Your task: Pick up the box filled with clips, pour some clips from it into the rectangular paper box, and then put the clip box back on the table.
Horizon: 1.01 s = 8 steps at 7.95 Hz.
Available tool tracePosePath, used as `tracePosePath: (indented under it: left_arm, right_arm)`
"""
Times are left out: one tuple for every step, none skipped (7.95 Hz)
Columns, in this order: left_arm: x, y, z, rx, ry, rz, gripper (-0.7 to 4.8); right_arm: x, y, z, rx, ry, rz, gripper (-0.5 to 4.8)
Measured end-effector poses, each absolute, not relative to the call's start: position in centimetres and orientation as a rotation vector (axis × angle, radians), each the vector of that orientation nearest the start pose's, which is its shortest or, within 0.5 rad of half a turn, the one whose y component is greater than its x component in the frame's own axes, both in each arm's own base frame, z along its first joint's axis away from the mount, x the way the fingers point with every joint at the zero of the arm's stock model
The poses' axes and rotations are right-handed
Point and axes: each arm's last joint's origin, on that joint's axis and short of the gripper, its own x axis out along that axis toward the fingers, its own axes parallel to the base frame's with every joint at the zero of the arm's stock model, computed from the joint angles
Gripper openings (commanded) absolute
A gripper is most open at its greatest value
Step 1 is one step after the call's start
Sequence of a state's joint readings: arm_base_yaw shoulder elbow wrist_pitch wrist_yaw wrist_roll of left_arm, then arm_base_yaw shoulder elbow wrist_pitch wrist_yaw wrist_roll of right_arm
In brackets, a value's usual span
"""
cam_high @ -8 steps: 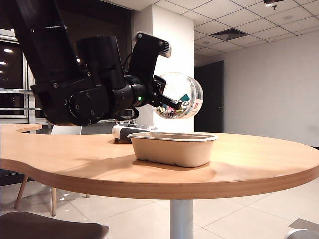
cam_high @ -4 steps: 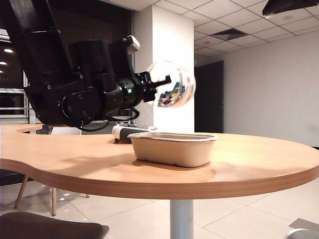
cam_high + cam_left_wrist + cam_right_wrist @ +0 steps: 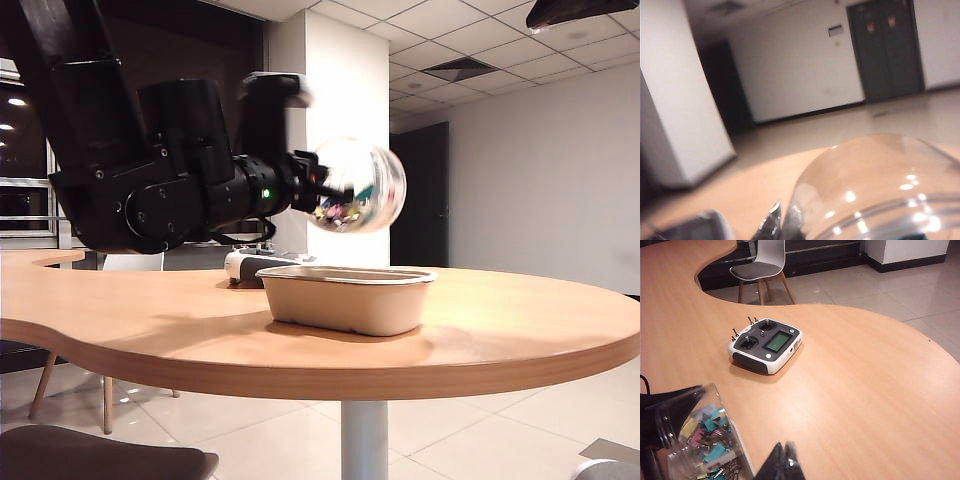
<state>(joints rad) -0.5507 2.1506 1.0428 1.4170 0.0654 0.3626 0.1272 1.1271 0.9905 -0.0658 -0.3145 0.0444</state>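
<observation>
My left gripper (image 3: 318, 186) holds the box filled with clips (image 3: 356, 186), a clear round jar, in the air above the rectangular paper box (image 3: 346, 298). The jar lies tilted on its side and looks blurred. The colourful clips (image 3: 340, 212) sit in its lower part. Up close, the left gripper (image 3: 782, 222) is shut on the jar's clear wall (image 3: 875, 185). The right wrist view shows the same jar (image 3: 700, 440) with pink, blue and yellow clips (image 3: 707, 442) inside. Beside it my right gripper (image 3: 785, 460) is shut on nothing, above the table (image 3: 865, 390).
A white and black remote controller (image 3: 766, 345) lies on the table behind the paper box, also seen as the controller (image 3: 245, 266) in the exterior view. A white chair (image 3: 760, 265) stands past the table's curved edge. The inside of the paper box is hidden by its wall.
The left wrist has turned back and forth with the jar: the jar rose and shifted left, then came back down to the right. The paper box has not moved.
</observation>
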Motion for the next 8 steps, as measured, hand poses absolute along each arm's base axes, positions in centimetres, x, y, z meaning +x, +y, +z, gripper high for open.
tracePosePath:
  left_arm:
    - [35.7,-22.1,16.1,0.379,-0.443,-0.529,-0.06]
    - [35.7,-22.1,16.1,0.494,-0.476,-0.505,-0.06]
    - [35.7,-22.1,16.1,0.558,-0.494,-0.491,-0.06]
    - [35.6,-22.2,16.1,0.732,-0.542,-0.450,-0.06]
    - [35.4,-22.6,16.2,0.914,-0.597,-0.408,-0.06]
    - [34.9,-22.7,18.2,1.112,-0.706,-0.327,-0.06]
    - [34.8,-22.6,18.7,1.136,-0.727,-0.316,-0.06]
    - [34.6,-22.5,19.5,1.182,-0.769,-0.295,-0.06]
  right_arm:
    - [24.8,4.1,34.9,0.063,0.213,0.436,-0.01]
    - [24.8,4.1,34.9,0.063,0.213,0.436,-0.01]
    - [24.8,4.1,34.9,0.063,0.213,0.436,-0.01]
    - [24.8,4.1,34.9,0.063,0.213,0.436,-0.01]
    - [24.8,4.1,34.9,0.063,0.213,0.436,-0.01]
    - [24.8,4.1,34.9,0.063,0.216,0.436,-0.01]
    - [24.8,4.1,34.9,0.063,0.217,0.436,-0.01]
    - [24.8,4.1,34.9,0.063,0.217,0.436,-0.01]
